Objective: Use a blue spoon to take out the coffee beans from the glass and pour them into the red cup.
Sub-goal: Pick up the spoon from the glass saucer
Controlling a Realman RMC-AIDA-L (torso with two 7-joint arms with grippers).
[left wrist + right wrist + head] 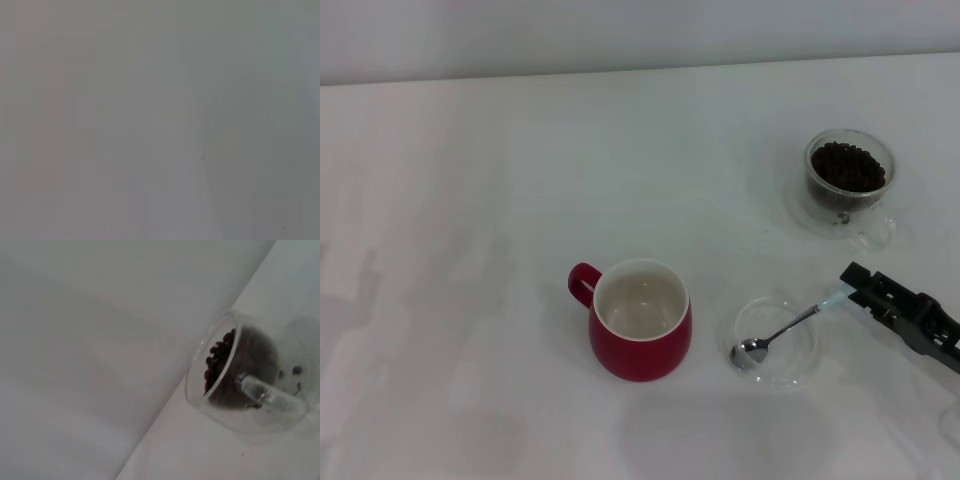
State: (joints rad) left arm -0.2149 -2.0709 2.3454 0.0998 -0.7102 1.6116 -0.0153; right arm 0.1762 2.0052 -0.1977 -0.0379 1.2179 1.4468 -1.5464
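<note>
While the right gripper [851, 287] is part open at the blue spoon's pale handle end, the spoon's bowl rests in a shallow clear dish [798, 366] beside the red cup [640, 320], its shaft slanting toward the glass [850, 182] of coffee beans [847, 166] beyond.

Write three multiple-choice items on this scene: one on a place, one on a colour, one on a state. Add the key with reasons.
1. The blue spoon has its bowl:
A. in the red cup
B. in the flat clear dish
C. in the glass

2. The inside of the red cup is:
A. white
B. black
C. red

3. The coffee beans are:
A. spilled on the table
B. in the red cup
C. all in the glass

Key: 1 B, the bowl lies in the flat clear dish, with the right gripper at its handle. 2 A, the head view shows white. 3 C, none lie elsewhere.
</note>
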